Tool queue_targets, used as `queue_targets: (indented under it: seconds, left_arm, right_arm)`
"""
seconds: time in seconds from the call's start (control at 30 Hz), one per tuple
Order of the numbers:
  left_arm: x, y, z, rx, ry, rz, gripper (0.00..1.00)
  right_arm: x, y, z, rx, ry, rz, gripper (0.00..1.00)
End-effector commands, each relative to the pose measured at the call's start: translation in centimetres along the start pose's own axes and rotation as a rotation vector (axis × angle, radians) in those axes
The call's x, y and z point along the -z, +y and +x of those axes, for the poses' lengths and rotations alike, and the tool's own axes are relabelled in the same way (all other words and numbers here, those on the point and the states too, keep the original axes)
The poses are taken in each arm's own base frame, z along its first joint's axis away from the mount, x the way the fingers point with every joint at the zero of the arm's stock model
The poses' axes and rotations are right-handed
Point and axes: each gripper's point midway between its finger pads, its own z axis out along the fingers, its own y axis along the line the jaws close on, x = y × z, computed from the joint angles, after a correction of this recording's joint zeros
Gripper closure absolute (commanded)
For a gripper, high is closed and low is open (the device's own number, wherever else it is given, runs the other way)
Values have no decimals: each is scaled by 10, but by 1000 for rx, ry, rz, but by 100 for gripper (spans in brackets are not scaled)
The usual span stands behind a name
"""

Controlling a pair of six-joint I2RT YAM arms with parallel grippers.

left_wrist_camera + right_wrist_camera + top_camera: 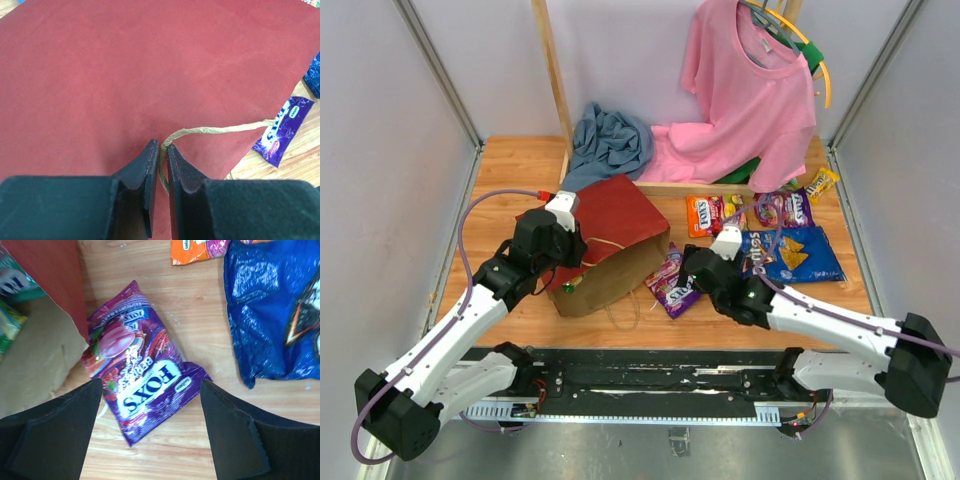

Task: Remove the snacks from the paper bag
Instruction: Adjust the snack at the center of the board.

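top looks down; close wrist views share the paper bag (100, 75).

1. Paper bag (125, 75): matt, finely grainy red paper outside, dull brown kraft inside.
2. Twine handle (215, 131): rough twisted fibre.
3. Purple packet (145, 370) and blue chip bag (270, 315): glossy, crinkled film.
4. Table (200, 305): smooth light wood.

**Worktop layout, items as placed**

On worktop (520, 170): paper bag (615, 240) on its side, left of centre, mouth facing the front, slightly right. Fox's packet (672, 282) at the mouth, against the bag's lip; more packets (10, 290) inside. Doritos bag (790, 252) to its right, apart. Further packets (703, 215) behind these. Cloth (610, 140) and shirt (750, 90) at the back. Twine handle (215, 131) runs between the left claw (160, 165) fingers.
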Motion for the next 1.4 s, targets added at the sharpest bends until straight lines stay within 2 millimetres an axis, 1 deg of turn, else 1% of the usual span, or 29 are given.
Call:
queue_targets:
  seconds: [0.0, 0.1, 0.13, 0.2, 0.3, 0.37, 0.47, 0.57, 0.67, 0.77, 0.87, 0.93, 1.0, 1.1, 1.2, 1.3, 1.37]
  left_arm:
    - [1, 2, -6, 4, -26, -3, 82]
    - [0, 2, -6, 4, -26, -6, 82]
    - [0, 2, -5, 4, -25, -8, 82]
    - [0, 3, -5, 4, -25, -10, 82]
    - [0, 3, -5, 4, -24, -13, 82]
    - [0, 4, -5, 4, -24, -16, 82]
    - [0, 4, -6, 6, -29, -19, 82]
    - [1, 7, -7, 9, -37, -33, 82]
    - [3, 10, -9, 13, -48, -49, 81]
    - [4, 12, -11, 10, -56, -62, 81]
    - [4, 13, -13, 5, -65, -67, 80]
    - [6, 14, -17, 2, -85, -69, 80]
    - [9, 17, -21, 3, -111, -86, 80]
    - [13, 25, -23, 6, -144, -123, 79]
    - [16, 28, -28, 6, -176, -139, 78]
    - [16, 27, -29, 0, -184, -128, 77]
    - [13, 23, -27, -5, -167, -109, 76]
  right_arm:
    - [-9, -3, 6, 341, 50, 34, 19]
    - [-22, 23, 23, 467, 125, -119, 19]
    - [-26, 33, 29, 479, 154, -183, 19]
    - [-34, 43, 37, 478, 198, -258, 18]
    - [-50, 42, 47, 501, 260, -268, 18]
    - [-59, 37, 54, 514, 296, -258, 18]
    - [-67, 29, 60, 500, 328, -236, 18]
    - [-67, 22, 55, 453, 302, -231, 17]
    - [-62, 18, 47, 401, 251, -270, 13]
    - [-60, 21, 41, 393, 222, -327, 12]
    - [-64, 27, 46, 418, 233, -364, 12]
    - [-68, 27, 50, 426, 236, -374, 12]
    - [-71, 27, 50, 415, 220, -380, 12]
    - [-76, 19, 46, 377, 201, -383, 10]
    - [-81, 7, 40, 345, 201, -362, 6]
    - [-81, 1, 38, 320, 199, -368, 2]
    - [-83, 1, 43, 317, 200, -381, 0]
